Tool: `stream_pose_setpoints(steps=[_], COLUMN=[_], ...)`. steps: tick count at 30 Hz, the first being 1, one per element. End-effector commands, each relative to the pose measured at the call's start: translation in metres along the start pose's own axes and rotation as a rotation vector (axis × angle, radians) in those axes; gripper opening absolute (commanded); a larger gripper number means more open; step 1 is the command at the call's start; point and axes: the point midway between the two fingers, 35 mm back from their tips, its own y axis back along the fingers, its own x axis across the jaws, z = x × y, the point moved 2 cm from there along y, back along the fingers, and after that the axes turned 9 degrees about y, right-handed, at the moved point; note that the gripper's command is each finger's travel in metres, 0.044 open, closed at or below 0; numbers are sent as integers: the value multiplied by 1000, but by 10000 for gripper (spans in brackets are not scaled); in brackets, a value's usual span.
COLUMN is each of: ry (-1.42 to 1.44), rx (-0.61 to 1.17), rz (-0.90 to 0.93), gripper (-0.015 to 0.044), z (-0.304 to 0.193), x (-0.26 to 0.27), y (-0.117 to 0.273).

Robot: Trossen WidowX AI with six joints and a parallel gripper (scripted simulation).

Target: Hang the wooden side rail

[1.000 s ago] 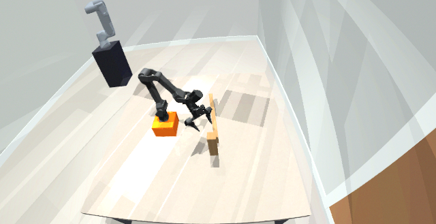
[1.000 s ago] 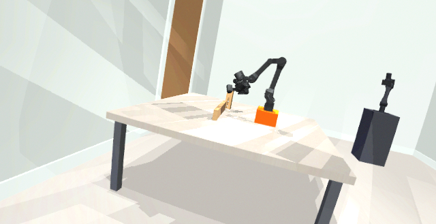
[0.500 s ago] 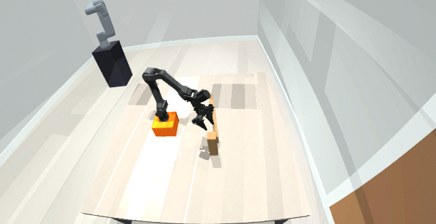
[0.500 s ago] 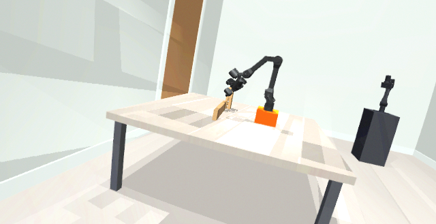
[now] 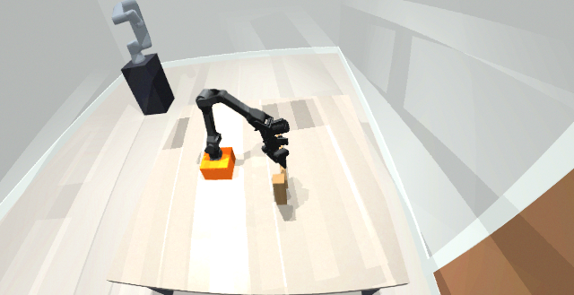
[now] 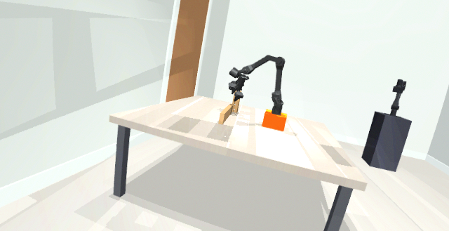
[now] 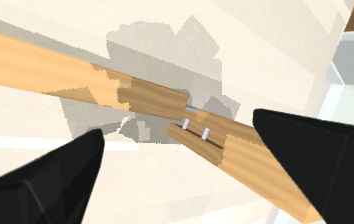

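The upright wooden headboard post (image 7: 250, 156) (image 6: 236, 103) stands on the table (image 5: 341, 223) (image 6: 189, 127). Its slot faces the rail, and two steel pins (image 7: 195, 128) show inside it. The wooden side rail (image 7: 48, 70) (image 5: 280, 190) (image 6: 226, 114) has one end against the post at the slot, where a bit of steel hook (image 7: 192, 109) shows. Its far end rests on the table. I cannot tell whether the hooks sit on the pins. My gripper (image 7: 180, 125) (image 5: 281, 155) (image 6: 238, 95) is open and empty, hanging just above the joint without touching either piece.
The arm's orange base block (image 5: 218, 164) (image 6: 274, 120) stands left of the post. A dark pedestal (image 5: 147, 84) (image 6: 386, 140) carrying a grey arm stands off the table at the back. The table's right edge runs near a glass wall.
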Motion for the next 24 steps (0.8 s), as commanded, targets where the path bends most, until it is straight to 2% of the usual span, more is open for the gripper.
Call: stream_pose_setpoints(steps=[1, 7, 24], ry=[835, 1074, 1074], rx=[-179, -287, -287], rz=[348, 414, 414], gripper=[440, 440, 440], z=[21, 24, 24], x=[-7, -8, -8], y=[8, 15, 15])
